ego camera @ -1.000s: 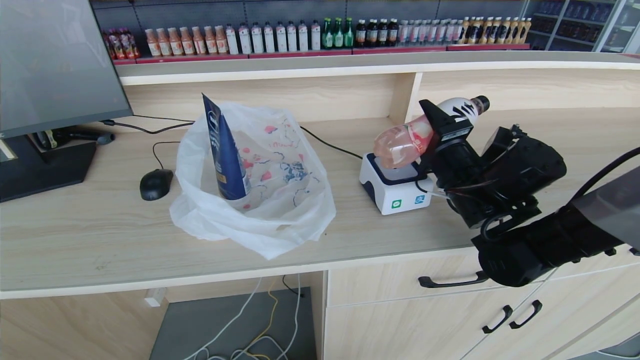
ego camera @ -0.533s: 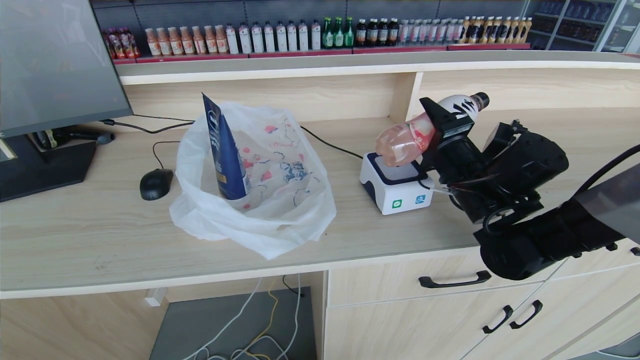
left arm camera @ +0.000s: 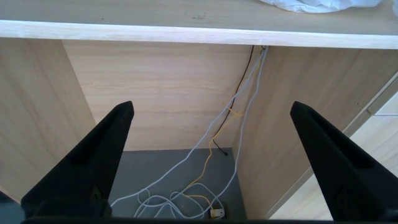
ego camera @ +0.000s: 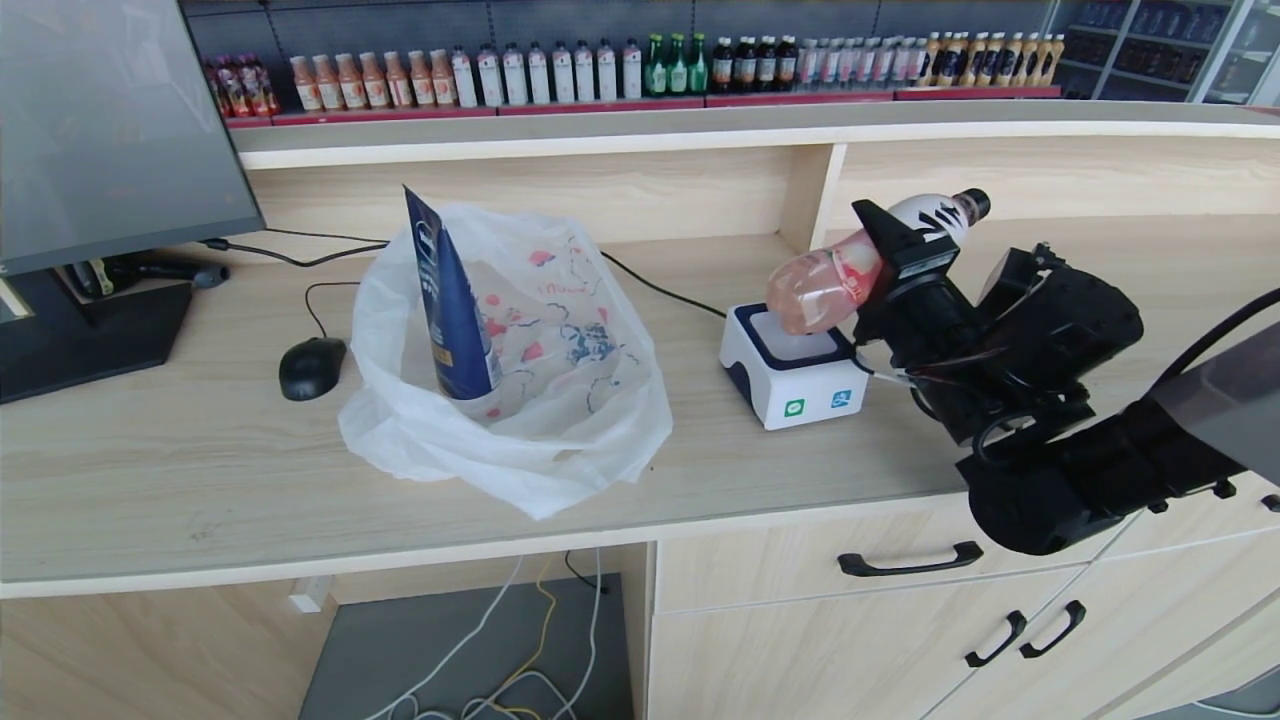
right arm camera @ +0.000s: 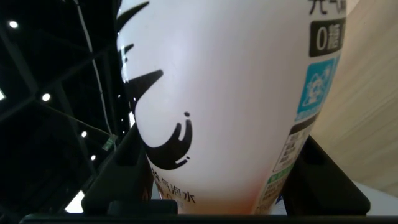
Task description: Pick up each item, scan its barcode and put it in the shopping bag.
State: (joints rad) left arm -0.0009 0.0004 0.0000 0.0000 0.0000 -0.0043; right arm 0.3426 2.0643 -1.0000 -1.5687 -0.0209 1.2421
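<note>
Over boxy scanner (ego camera: pixel 790 398): right jaws clamp plastic bottle (ego camera: pixel 818 288).

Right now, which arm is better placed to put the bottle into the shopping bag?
Right. The right gripper holds the bottle above the scanner, with the shopping bag beside it on the counter. The left gripper hangs open below the counter's edge, over cables.

The pale pink plastic bottle (right arm camera: pixel 217 93) is wearing a white label with black brush strokes, a dark tag and a blue square emblem. The white box-shaped scanner (ego camera: pixel 790 385) is showing small green and blue square signs. Lettering on the dark blue tube (ego camera: pixel 450 310) is proving unreadable.
</note>
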